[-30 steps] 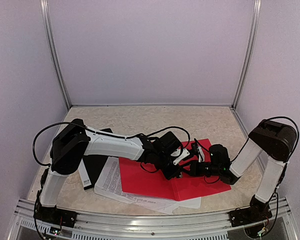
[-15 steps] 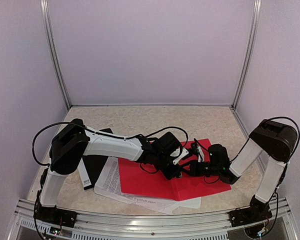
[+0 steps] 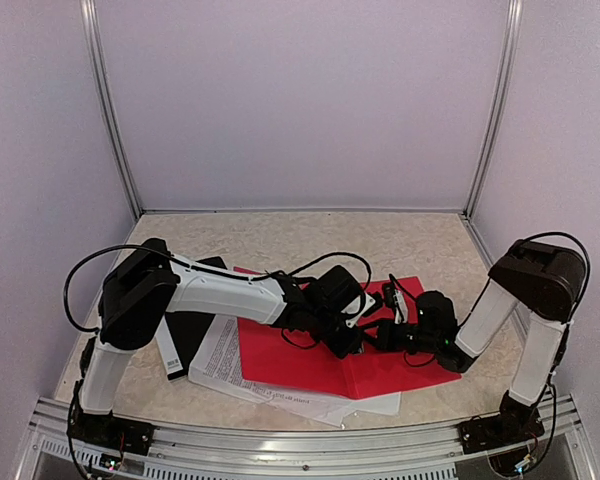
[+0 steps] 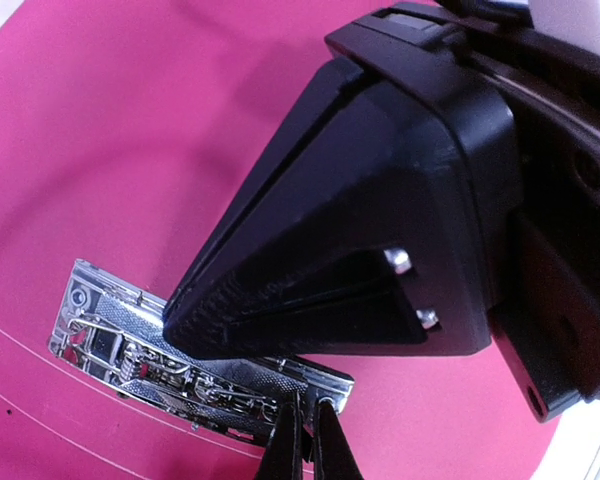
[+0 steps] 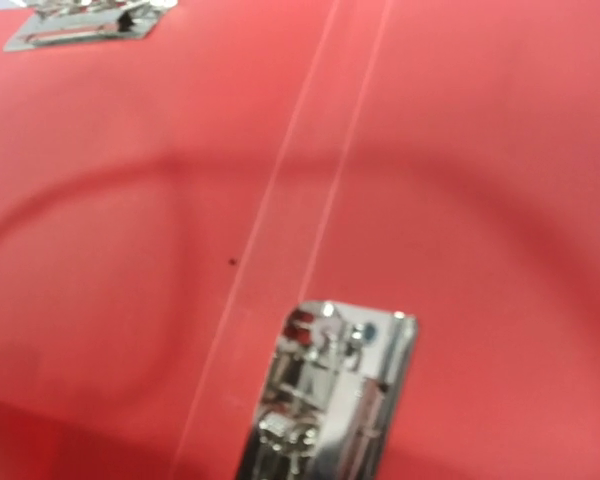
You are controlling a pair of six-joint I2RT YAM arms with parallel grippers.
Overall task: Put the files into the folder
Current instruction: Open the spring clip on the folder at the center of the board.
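The red folder (image 3: pixel 290 362) lies open on the table. The files (image 3: pixel 218 362), white printed sheets, lie under its left and front edges. Both arms reach low over the folder's middle. My left gripper (image 4: pixel 305 447) (image 3: pixel 352 345) is shut, its tips at the right end of a metal clip (image 4: pixel 130 345) on the folder's inside (image 4: pixel 110 150). My right gripper (image 4: pixel 177 322) (image 3: pixel 380 335) shows in the left wrist view as a shut black wedge with its tip just over that clip. Its own fingers do not show in the right wrist view, only red folder (image 5: pixel 460 150) and a clip (image 5: pixel 330 400).
A black folder (image 3: pixel 192 338) with a white label lies left of the papers, partly under the left arm. A second metal clip (image 5: pixel 85 22) shows at the top left of the right wrist view. Walls enclose the table on three sides.
The right arm has drifted slightly left toward the folder's middle. The left arm has barely shifted. Both grippers stay shut.
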